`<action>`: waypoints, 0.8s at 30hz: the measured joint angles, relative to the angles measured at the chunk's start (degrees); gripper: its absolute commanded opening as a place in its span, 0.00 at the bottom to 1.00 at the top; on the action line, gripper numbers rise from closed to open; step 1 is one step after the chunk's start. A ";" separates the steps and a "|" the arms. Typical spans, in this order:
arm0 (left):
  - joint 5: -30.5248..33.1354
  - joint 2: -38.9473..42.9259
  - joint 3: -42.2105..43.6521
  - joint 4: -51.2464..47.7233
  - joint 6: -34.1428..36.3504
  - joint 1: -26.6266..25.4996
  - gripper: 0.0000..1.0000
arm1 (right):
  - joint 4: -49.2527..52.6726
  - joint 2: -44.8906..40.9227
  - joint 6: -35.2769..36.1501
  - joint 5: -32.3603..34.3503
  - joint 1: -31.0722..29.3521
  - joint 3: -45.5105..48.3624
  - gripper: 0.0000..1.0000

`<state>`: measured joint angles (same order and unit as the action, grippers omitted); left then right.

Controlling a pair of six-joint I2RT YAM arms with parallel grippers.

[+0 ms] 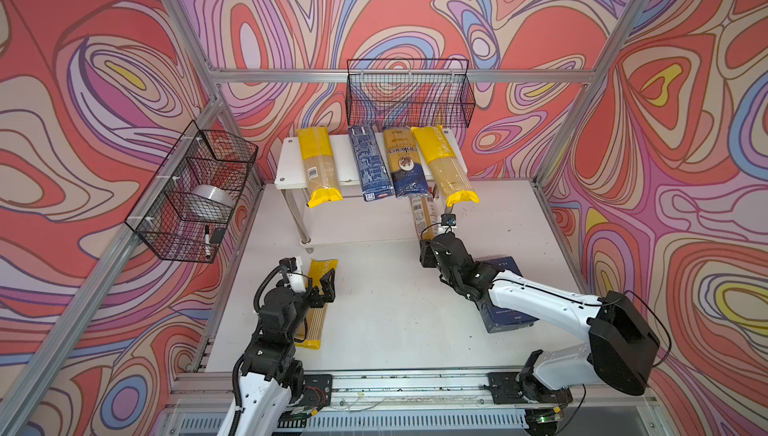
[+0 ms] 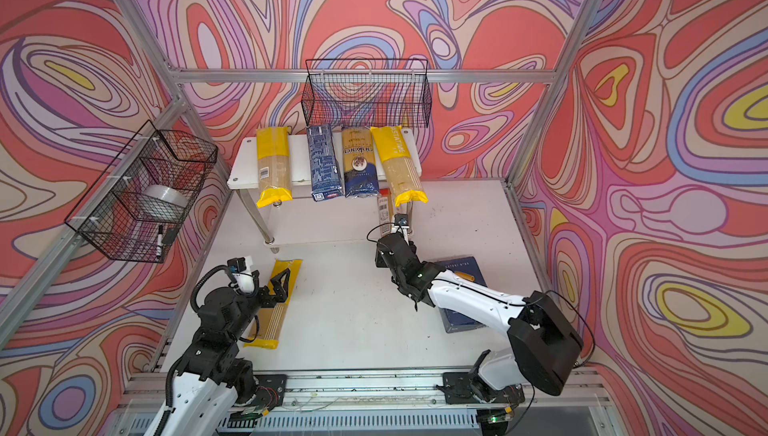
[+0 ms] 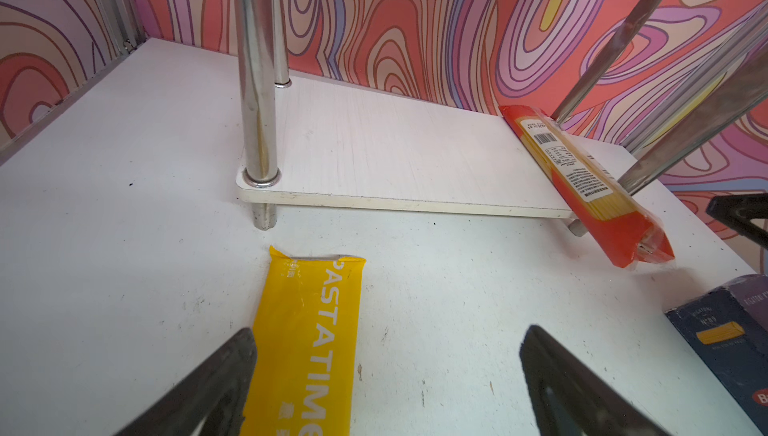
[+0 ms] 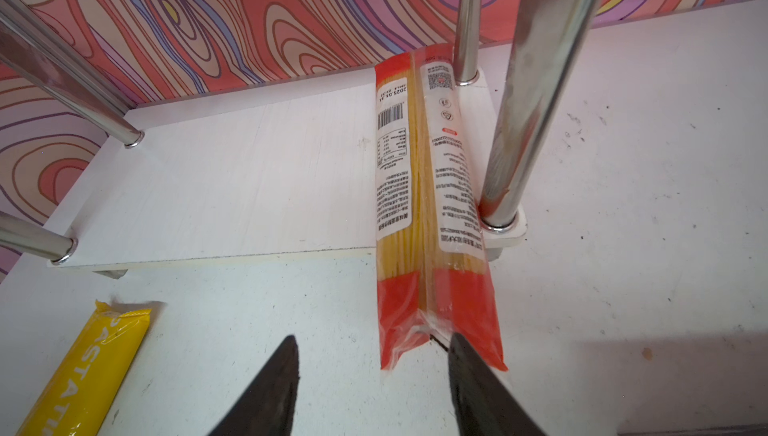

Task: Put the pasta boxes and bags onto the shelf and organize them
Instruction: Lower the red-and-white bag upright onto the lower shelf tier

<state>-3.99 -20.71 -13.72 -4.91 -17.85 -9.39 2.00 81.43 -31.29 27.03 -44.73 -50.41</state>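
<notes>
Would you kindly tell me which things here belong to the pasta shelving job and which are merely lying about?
Job: shelf; on top, left yellow packet, narrow blue box, ankara bag, right yellow packet; lower tier, red-ended packet; on the table, loose yellow packet, rigatoni box.
Lying about: back wire basket, side wire basket, tape roll, marker.

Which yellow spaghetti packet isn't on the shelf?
The packet on the table by the left gripper; the other two lie on the shelf's top tier.

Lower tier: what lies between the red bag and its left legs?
Nothing. The tier is bare from the red bag to those legs, in the right wrist view.
</notes>
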 measured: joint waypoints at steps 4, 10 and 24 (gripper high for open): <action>0.02 0.00 0.00 0.00 0.00 0.00 1.00 | 1.84 0.00 -1.01 -0.59 0.00 0.09 0.60; 0.15 0.00 0.00 0.00 0.00 0.00 1.00 | 3.96 0.66 -2.12 -2.60 0.02 -0.33 0.61; 0.81 -0.24 0.00 0.00 -0.04 0.00 1.00 | 9.07 9.14 -2.93 -6.21 0.87 -7.15 0.63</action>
<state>-3.18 -20.95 -13.72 -4.91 -17.89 -9.39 11.07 90.56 -34.22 20.82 -43.86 -57.56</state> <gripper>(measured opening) 0.999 0.626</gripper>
